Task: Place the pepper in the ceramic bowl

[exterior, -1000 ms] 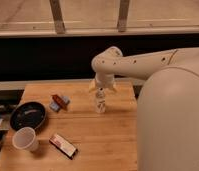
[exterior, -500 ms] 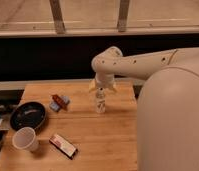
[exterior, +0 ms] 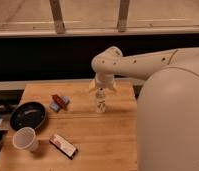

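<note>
White paper cup [exterior: 25, 138] comes first, on the near side of the ceramic bowl [exterior: 28, 116]. A flat red-and-white packet [exterior: 63, 146] lies in front of the bowl too, a bit to its right. They all sit on my wooden desk [exterior: 108, 140].

The bowl is black and shiny, round and low. I see nothing in it.

Just past the bowl, on its right, lies the pepper [exterior: 61, 99]. It is small, dark red and long like a finger. A little blue-grey block [exterior: 55, 106] is right under it.

My pincer [exterior: 100, 106] is further to the right of the bowl, well apart from the pepper. It points down, well above the desk. Its fingers are spread wide and it holds nothing.

I think the pepper is very light. Its skin looks smooth, so it may slip or roll away. It is likely a bit soft, so I should squeeze it gently and not squash it. The best place to take it is across its middle, one finger on each long side, not at the thin ends. The block is so close that a finger could bump it, so I should come straight down and watch for it. The bowl is wide and low, so I think dropping the pepper in will be easy.
</note>
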Controlling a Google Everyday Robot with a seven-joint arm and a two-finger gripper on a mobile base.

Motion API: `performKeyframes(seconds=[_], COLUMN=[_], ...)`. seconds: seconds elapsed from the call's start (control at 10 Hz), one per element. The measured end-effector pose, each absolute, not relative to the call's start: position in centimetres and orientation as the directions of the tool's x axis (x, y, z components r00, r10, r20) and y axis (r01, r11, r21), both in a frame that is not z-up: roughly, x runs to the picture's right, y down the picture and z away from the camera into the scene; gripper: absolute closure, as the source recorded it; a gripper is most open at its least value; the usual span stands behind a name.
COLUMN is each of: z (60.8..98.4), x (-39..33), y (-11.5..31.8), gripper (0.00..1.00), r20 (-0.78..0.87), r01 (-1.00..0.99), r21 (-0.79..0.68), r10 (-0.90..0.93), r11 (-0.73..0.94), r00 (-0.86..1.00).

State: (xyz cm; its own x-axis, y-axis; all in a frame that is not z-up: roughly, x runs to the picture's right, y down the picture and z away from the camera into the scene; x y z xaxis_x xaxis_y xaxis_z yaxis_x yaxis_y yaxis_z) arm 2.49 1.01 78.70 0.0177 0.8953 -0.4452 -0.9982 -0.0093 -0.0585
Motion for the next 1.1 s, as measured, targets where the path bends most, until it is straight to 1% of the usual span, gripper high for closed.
performKeyframes(seconds=[0.3, 0.6, 0.8, 1.1], z=[78.5, 76.7, 77.0, 78.7], x=[2.2, -0.3, -4.3, -11.6], y=[-0.8, -5.9, -8.6, -10.0], gripper=[0.2, 0.2, 0.2, 0.2], r20=[-0.404, -0.336, -0.308, -0.286], r01=[-0.997, -0.991, -0.975, -0.928], r21=[-0.083, -0.104, -0.132, -0.207], r10=[0.914, 0.935, 0.927, 0.887], r11=[-0.002, 0.087, 0.181, 0.311], r00=[0.032, 0.117, 0.214, 0.361])
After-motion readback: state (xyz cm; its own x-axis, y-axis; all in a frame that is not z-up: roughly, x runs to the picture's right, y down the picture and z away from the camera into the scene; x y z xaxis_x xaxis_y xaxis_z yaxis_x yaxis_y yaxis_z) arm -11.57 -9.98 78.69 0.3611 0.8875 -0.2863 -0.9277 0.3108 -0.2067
